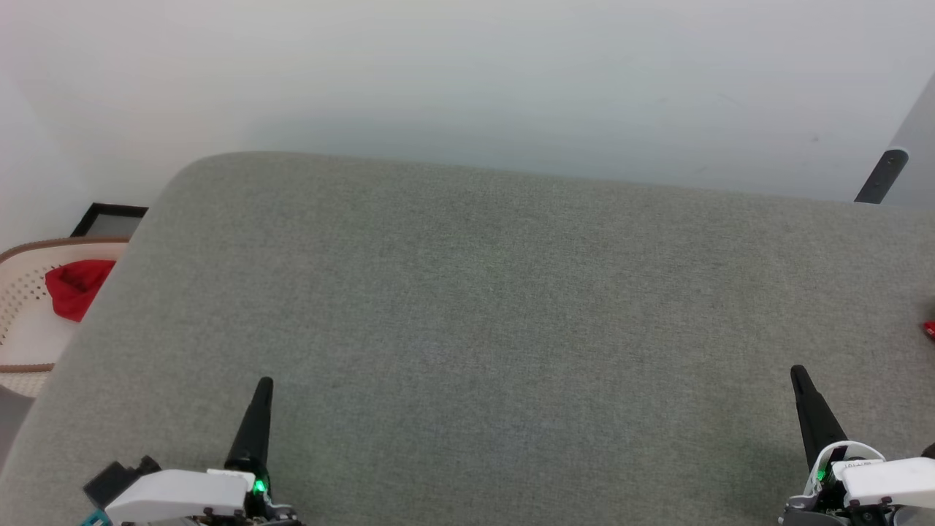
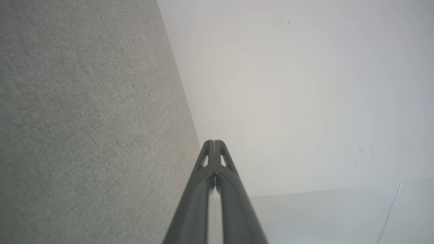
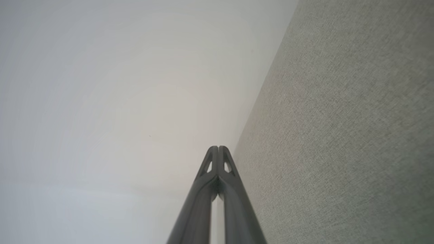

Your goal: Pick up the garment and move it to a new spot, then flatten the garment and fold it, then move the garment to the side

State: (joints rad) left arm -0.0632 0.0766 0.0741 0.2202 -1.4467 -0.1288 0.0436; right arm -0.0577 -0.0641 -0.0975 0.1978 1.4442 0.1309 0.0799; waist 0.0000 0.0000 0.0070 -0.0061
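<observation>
Left end effector (image 1: 265,383) (image 2: 214,142): fingers pressed together, nothing held, poised over the near-left of the grey fabric-covered desk (image 1: 475,292). Right end effector (image 1: 798,371) (image 3: 218,148): fully closed too, empty, at near-right. A small red bit of fabric (image 1: 929,330) is seen on the desk at the right picture edge, beyond and right of the right end effector, apart from it; too little is shown to tell if it is the jersey. A pale wall (image 1: 467,73) is seen behind the desk. A white perforated basket with brown rim (image 1: 44,245) is seen left of the desk, holding a crumpled plain red cloth (image 1: 77,286); no lettering is seen on it.
</observation>
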